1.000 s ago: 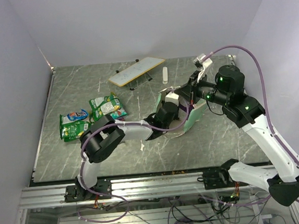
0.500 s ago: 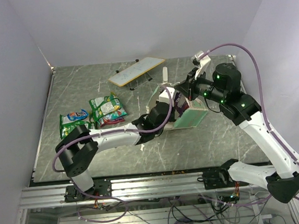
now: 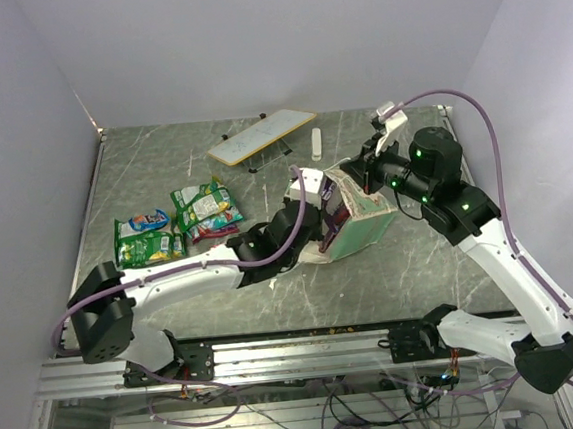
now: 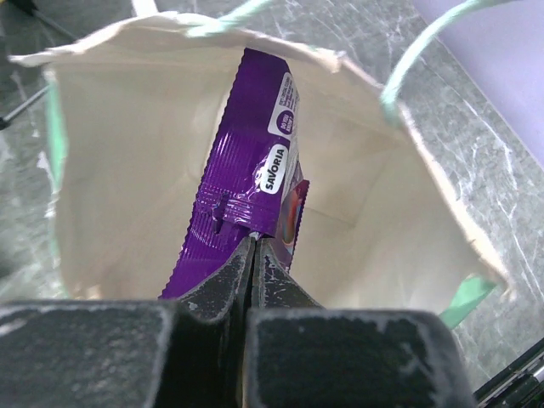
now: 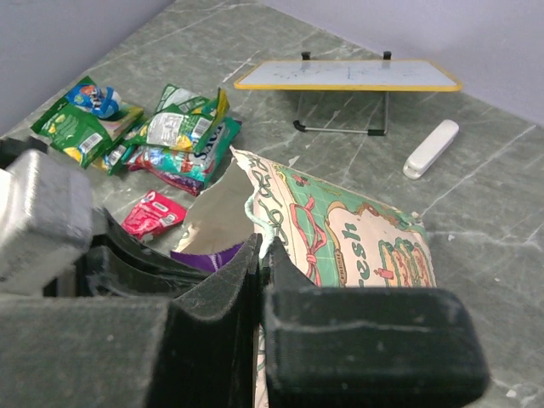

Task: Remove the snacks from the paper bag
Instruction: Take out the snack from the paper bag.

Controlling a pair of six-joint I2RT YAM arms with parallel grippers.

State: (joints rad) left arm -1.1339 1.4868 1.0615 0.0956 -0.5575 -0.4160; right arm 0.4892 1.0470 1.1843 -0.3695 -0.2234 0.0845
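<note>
The mint-green paper bag [image 3: 364, 230] lies tilted at mid-table with its mouth facing left. My right gripper [image 5: 265, 246] is shut on the bag's cord handle, next to the printed side [image 5: 365, 246]. My left gripper [image 4: 253, 242] reaches into the cream inside [image 4: 127, 170] and is shut on the near edge of a purple snack packet [image 4: 246, 161]. That packet's edge also shows in the bag's mouth [image 5: 208, 255]. Green snacks [image 3: 206, 209] and a blue-white one [image 3: 145, 223] lie on the table to the left. A red packet [image 5: 153, 212] lies near the mouth.
A flat white board on black legs [image 3: 262, 136] stands at the back, with a small white oblong object [image 3: 315, 144] beside it. A small white scrap [image 3: 272, 281] lies under the left arm. Walls close in the table at left and back.
My left arm has stretched out, its elbow swinging down and left, with the gripper staying at the bag's mouth. The bag has tipped lower, its printed side turned up. The right gripper kept its hold.
</note>
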